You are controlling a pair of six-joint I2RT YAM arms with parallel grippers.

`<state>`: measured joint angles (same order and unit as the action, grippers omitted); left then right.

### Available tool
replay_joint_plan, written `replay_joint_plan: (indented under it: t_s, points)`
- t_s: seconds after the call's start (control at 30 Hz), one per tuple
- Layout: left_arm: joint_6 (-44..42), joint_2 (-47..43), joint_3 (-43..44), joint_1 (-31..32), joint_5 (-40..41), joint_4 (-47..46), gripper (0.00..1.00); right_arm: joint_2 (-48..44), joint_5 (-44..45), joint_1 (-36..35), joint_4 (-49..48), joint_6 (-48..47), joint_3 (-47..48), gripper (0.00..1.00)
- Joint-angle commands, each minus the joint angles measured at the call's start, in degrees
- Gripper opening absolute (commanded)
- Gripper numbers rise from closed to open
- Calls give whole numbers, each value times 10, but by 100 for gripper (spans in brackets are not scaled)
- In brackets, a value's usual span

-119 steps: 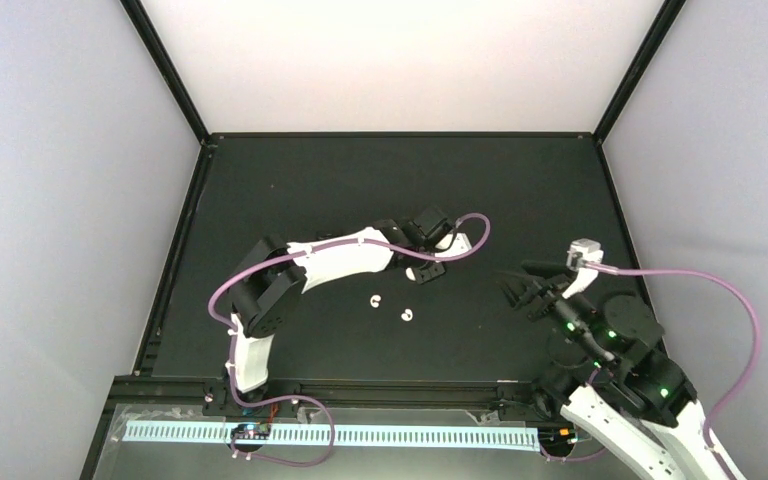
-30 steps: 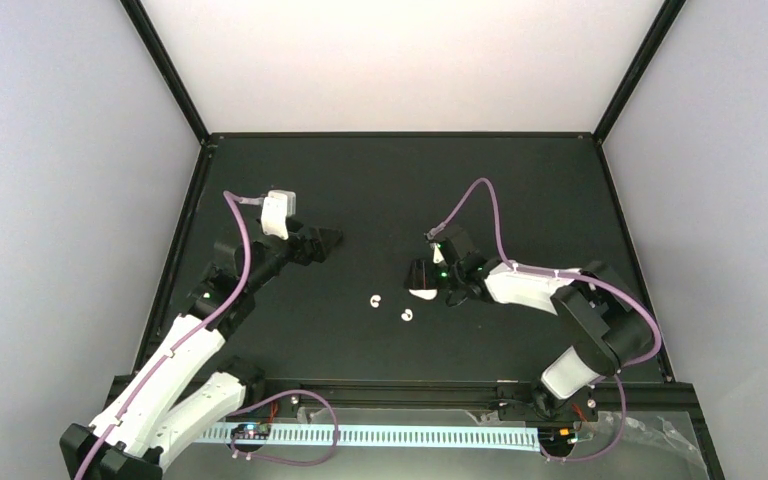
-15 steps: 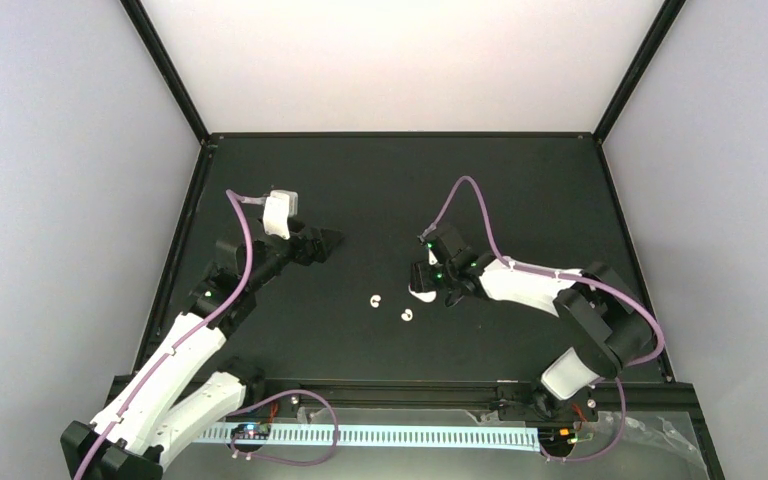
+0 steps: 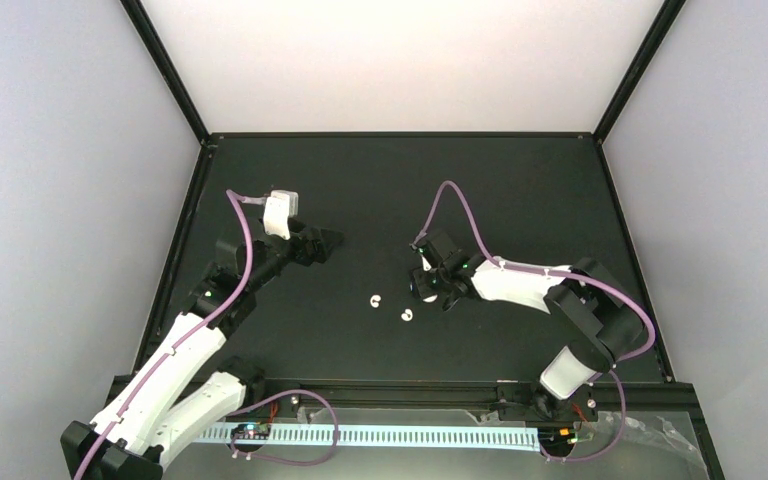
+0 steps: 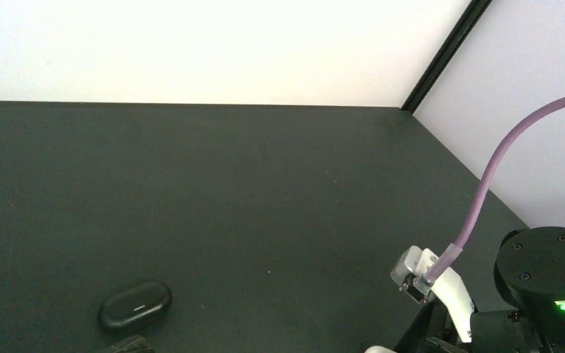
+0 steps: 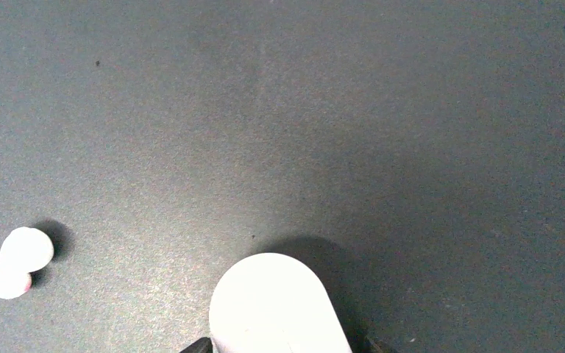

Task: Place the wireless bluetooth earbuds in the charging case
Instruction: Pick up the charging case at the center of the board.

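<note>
Two white wireless bluetooth earbuds (image 4: 374, 299) (image 4: 406, 316) lie loose on the black table, a little apart. One earbud (image 6: 18, 261) shows at the left of the right wrist view. A white rounded charging case (image 6: 272, 301) lies flat between the jaws of my right gripper (image 4: 428, 288), which stand either side of it with a small gap showing, still open. From above, the gripper partly hides this case. A black closed case (image 5: 134, 305) lies on the table in the left wrist view. My left gripper (image 4: 328, 240) hovers open and empty at the left.
The table (image 4: 380, 180) is a black mat bounded by a black frame and pale walls. The right arm's purple cable (image 4: 460, 200) arches over the middle. Part of the right arm (image 5: 544, 287) fills the lower right of the left wrist view.
My right gripper has shifted slightly left and lowered over the white case, its jaws narrowing round it. The left arm and both earbuds have stayed put.
</note>
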<state>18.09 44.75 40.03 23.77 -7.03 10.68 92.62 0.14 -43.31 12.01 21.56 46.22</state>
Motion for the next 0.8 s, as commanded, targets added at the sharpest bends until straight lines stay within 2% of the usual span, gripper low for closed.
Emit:
replay_joint_plan:
  t_s: [0.0, 0.2, 0.6, 0.77]
  points:
    - [-6, 3, 25, 4, -11, -4, 99, 12, 10, -16, 23, -10, 4, 52]
    - [-6, 2, 25, 4, -14, -4, 99, 11, 28, -26, 46, -12, 3, 56]
    - [-4, 5, 25, 4, -18, -3, 99, 14, 55, -35, 64, -19, -3, 52]
    - [-4, 11, 28, 4, -22, 2, 99, 24, 82, -51, 80, -18, 5, 54]
